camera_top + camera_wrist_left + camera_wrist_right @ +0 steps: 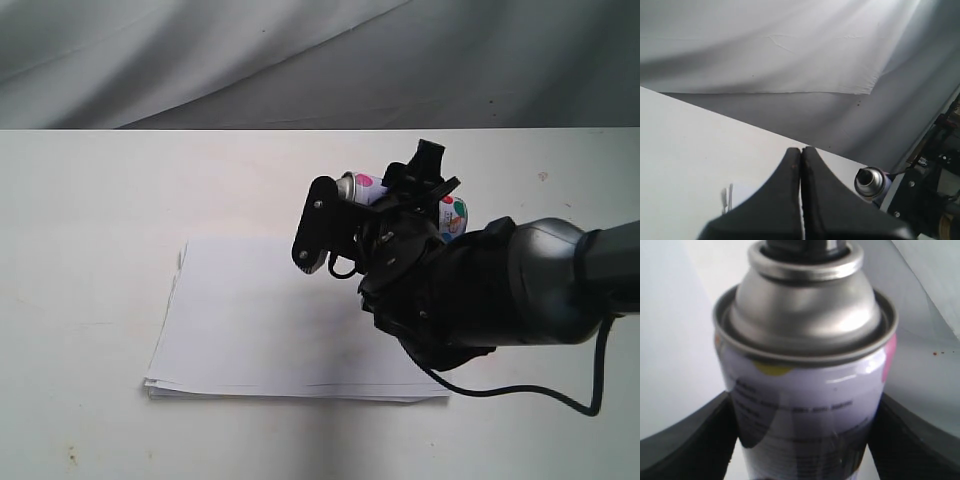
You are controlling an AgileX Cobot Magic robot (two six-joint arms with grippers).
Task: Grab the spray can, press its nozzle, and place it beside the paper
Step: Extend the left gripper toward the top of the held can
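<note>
My right gripper (375, 205) holds the spray can (362, 186) in the air over the far right corner of the paper (270, 320). The can lies roughly level, its top pointing left. In the right wrist view the silver can (805, 365) fills the frame, and the black fingers (685, 440) press on both of its sides. Its black nozzle (800, 245) is cut off at the frame's edge. My left gripper (800, 150) is shut and empty. It stands apart from the can (869, 182) and is out of the exterior view.
The white table (80, 200) spreads around the paper. A grey cloth backdrop (300, 60) hangs behind its far edge. A black cable (520, 392) trails from the right arm over the table's near right part.
</note>
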